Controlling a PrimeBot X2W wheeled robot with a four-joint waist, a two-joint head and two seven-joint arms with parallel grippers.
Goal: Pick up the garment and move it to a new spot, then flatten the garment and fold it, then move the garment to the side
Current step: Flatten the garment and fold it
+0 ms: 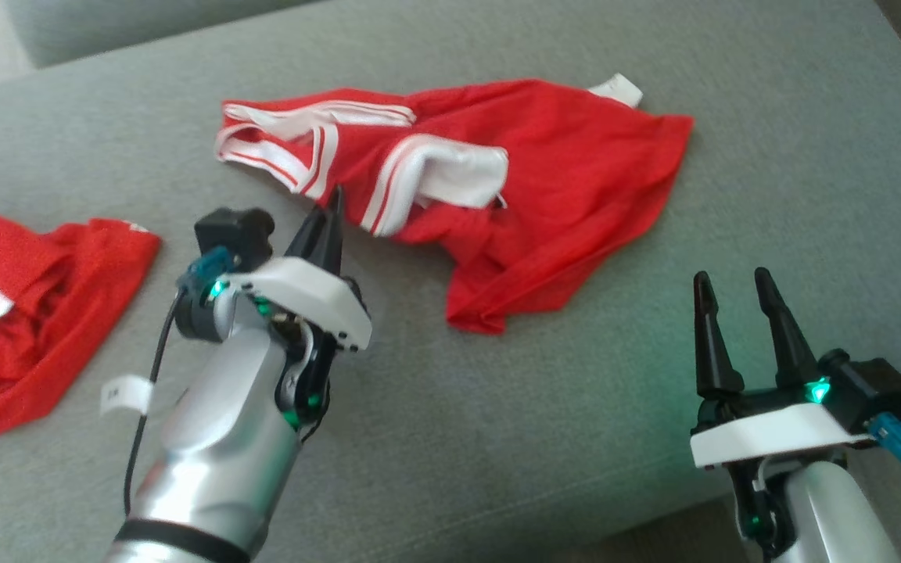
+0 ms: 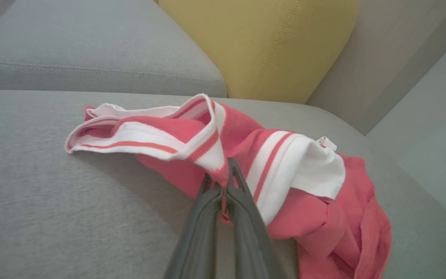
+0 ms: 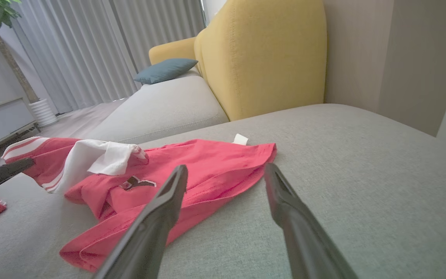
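A: Legible txt anywhere?
B: None. On black cable (image 1: 134,450), white tag (image 1: 126,395): faint marks, too blurry to read.
A: Clothing?
B: On red garment (image 3: 207,162), dark-and-white print (image 3: 138,182): shape only, no letters made out. At its edge, white label (image 1: 619,88): looks blank.

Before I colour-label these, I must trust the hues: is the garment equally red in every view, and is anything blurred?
Head view: garment saturated red; green glow tints the sofa by the right tool. Left wrist view: it washes out to coral pink; the left tool, shut on it, blurs toward the bottom edge. Right wrist view: coral again, fingers soft near the lens.
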